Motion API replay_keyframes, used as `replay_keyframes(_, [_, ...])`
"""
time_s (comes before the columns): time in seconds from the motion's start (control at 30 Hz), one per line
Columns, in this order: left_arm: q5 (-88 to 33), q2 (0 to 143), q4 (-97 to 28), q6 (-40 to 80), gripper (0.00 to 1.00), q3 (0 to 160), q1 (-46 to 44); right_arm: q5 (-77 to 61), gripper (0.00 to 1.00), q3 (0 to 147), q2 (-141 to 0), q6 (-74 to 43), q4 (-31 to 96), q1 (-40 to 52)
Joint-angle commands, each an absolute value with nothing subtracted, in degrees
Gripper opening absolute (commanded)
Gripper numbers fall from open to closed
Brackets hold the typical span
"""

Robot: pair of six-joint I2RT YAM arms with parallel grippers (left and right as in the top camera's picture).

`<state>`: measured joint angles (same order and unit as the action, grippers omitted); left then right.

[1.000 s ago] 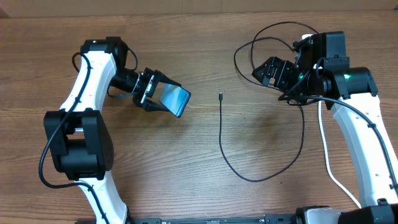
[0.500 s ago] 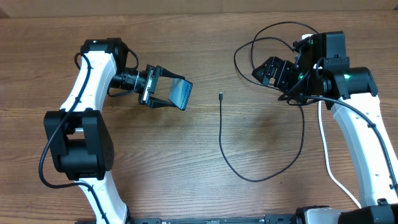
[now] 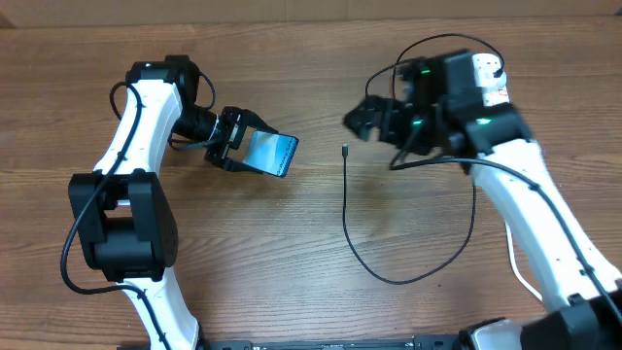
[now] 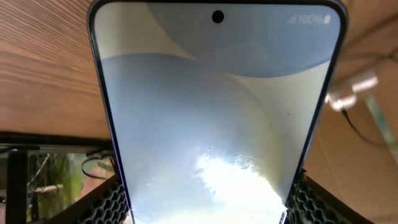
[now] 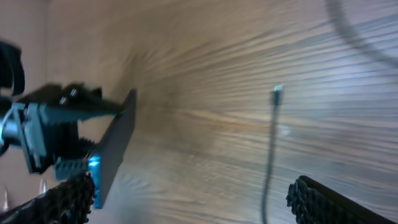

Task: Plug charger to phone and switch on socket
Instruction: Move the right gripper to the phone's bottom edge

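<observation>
The one phone (image 3: 277, 154) is held tilted, its long edges clamped between the fingers of the left gripper (image 3: 249, 149). The single charger's connector tip (image 3: 345, 150) lies at the phone's 3 o'clock across bare table (image 3: 311, 253), its cable (image 3: 346, 224) trailing toward 6 o'clock, then looping up under the right arm (image 3: 525, 204). The right gripper (image 3: 358, 121), jaws wide apart and empty, hovers at the tip's 1 o'clock. Only the left wrist view shows the lit screen face-on, while the right wrist view shows it edge-on.

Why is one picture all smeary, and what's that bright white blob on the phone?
Right wrist view: the table and the charger tip look streaky and blurred. Left wrist view: the blob is glare on the phone screen. Overhead view: sharp except for the moving right arm, evenly lit.
</observation>
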<state>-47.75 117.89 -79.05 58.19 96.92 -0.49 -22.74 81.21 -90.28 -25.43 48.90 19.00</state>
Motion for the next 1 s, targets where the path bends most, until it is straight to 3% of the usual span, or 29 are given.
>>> replay_keyframes(0.0, [-42.41,117.64,-78.83,62.26,0.04,98.85,-0.23,-23.27,1.0,80.95,-93.43,-29.08,46.13,23.77])
replay_keyframes(0.47, [-38.39,117.64,-76.79,65.84,0.04,98.85,-0.23,-23.22,0.9,80.95,-101.93,-38.96,37.47,34.5])
replay_keyframes(0.73, [-40.84,117.64,-76.69,65.1,0.04,98.85,-0.3,-23.2,0.63,80.95,-104.6,-44.64,33.61,36.73])
replay_keyframes(0.97, [-42.96,117.64,-76.66,64.27,0.04,98.85,-0.4,-22.13,0.53,80.95,-105.06,-46.5,31.27,36.82])
